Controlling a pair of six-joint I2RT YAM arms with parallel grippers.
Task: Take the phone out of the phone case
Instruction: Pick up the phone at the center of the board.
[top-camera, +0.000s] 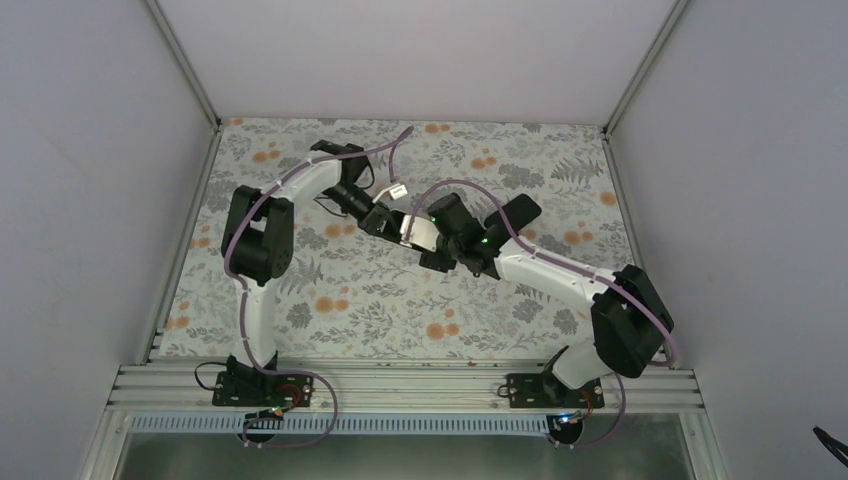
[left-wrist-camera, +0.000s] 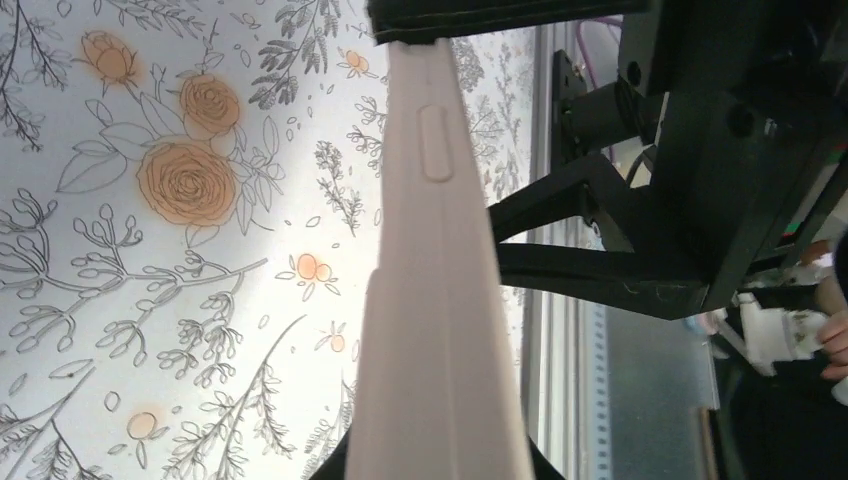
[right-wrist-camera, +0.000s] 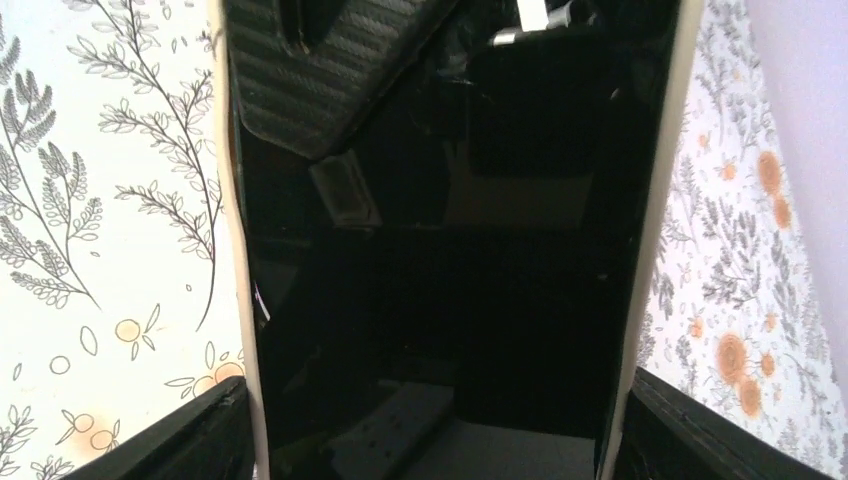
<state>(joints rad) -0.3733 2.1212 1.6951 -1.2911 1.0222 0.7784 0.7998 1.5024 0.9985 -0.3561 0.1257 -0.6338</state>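
Phone (right-wrist-camera: 450, 250) sat inside its cream case (left-wrist-camera: 440, 300), screen facing the right wrist camera, held above mid-table (top-camera: 380, 300). Right gripper (right-wrist-camera: 440, 440) was clamped across the case's two long sides. Left gripper (left-wrist-camera: 440, 468) was pinched on the case's edge from the far left. Phone not out yet.

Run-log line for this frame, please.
left gripper: shut on cream phone case edge | right gripper: clamped across case sides | black-screened phone: inside case

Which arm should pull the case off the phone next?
Probably right: the left tool pinches phone and case together by the end, ready to take over the hold; the right tool steadies the phone by its sides.
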